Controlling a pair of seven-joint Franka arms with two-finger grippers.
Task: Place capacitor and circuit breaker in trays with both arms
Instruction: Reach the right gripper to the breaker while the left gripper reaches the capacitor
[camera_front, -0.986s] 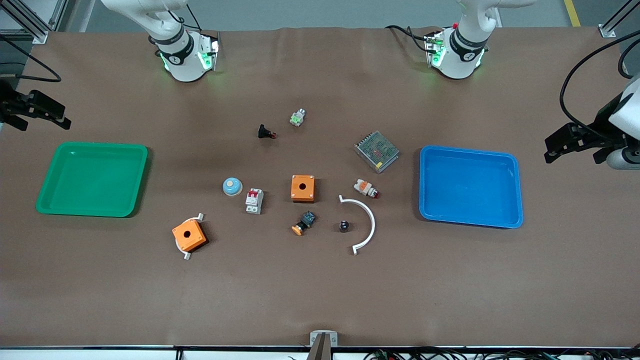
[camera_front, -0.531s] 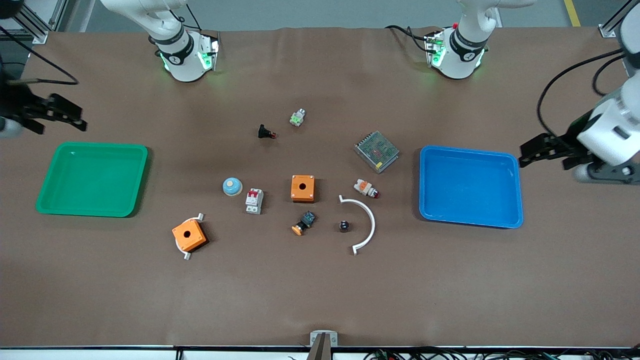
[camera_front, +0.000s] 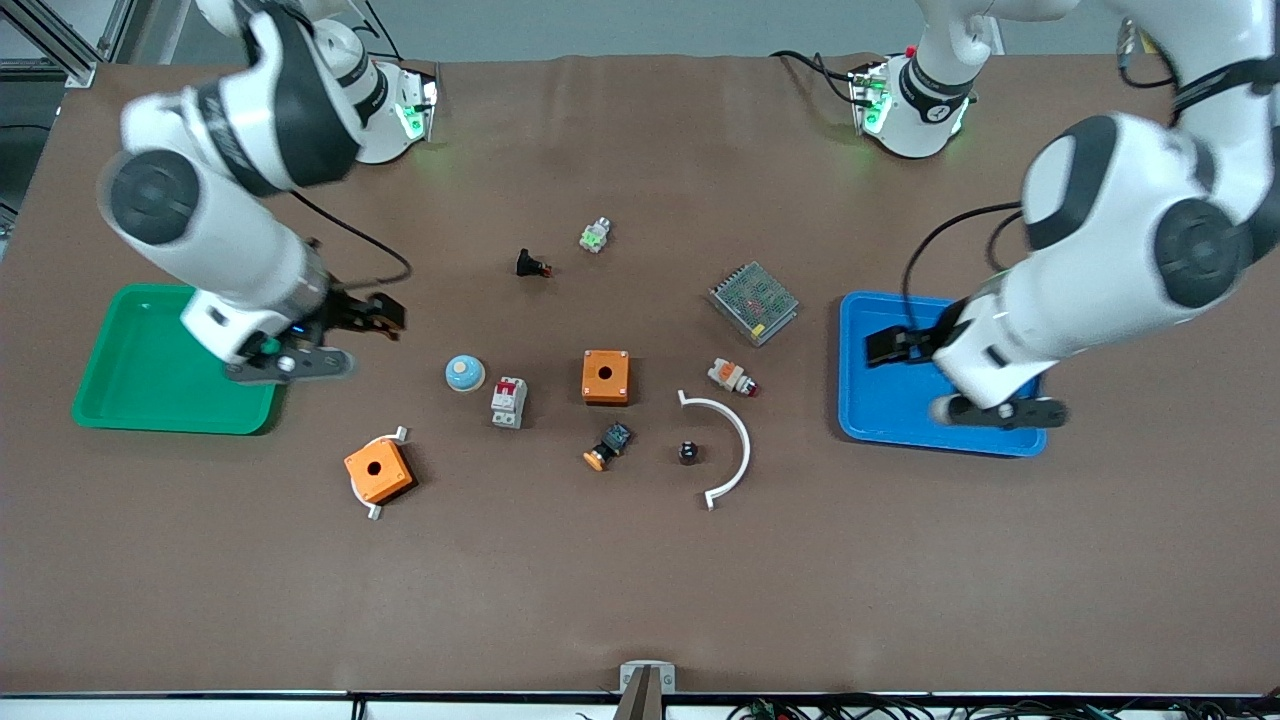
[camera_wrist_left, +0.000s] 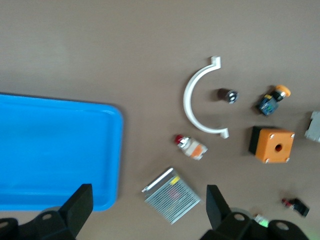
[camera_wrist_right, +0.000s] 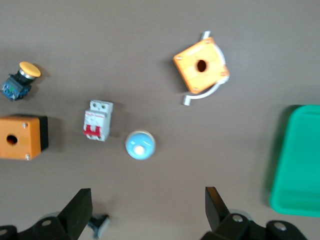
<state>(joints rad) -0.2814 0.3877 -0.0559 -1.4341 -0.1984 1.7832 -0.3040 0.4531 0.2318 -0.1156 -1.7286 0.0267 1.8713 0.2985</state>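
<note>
The capacitor (camera_front: 687, 451), a tiny black cylinder, stands inside the curve of a white arc, and it also shows in the left wrist view (camera_wrist_left: 228, 95). The circuit breaker (camera_front: 508, 401), white-grey with a red switch, lies between a blue dome and an orange box, and it also shows in the right wrist view (camera_wrist_right: 98, 127). My left gripper (camera_front: 885, 346) is open and empty over the blue tray's (camera_front: 850, 400) edge, its fingers wide apart in the left wrist view (camera_wrist_left: 147, 210). My right gripper (camera_front: 383, 316) is open and empty beside the green tray (camera_front: 120, 400), wide open in the right wrist view (camera_wrist_right: 147, 212).
Around the parts lie two orange boxes (camera_front: 605, 376) (camera_front: 378, 472), the white arc (camera_front: 737, 440), a mesh power supply (camera_front: 754, 302), the blue dome (camera_front: 465, 373), an orange-capped push-button (camera_front: 607, 446), a white-and-orange part (camera_front: 732, 377), a black red-tipped part (camera_front: 532, 265) and a silver-green part (camera_front: 595, 236).
Both arms have swung in from the table's ends toward the middle. The left gripper now hangs over the blue tray, the right one beside the green tray. No part has moved.
</note>
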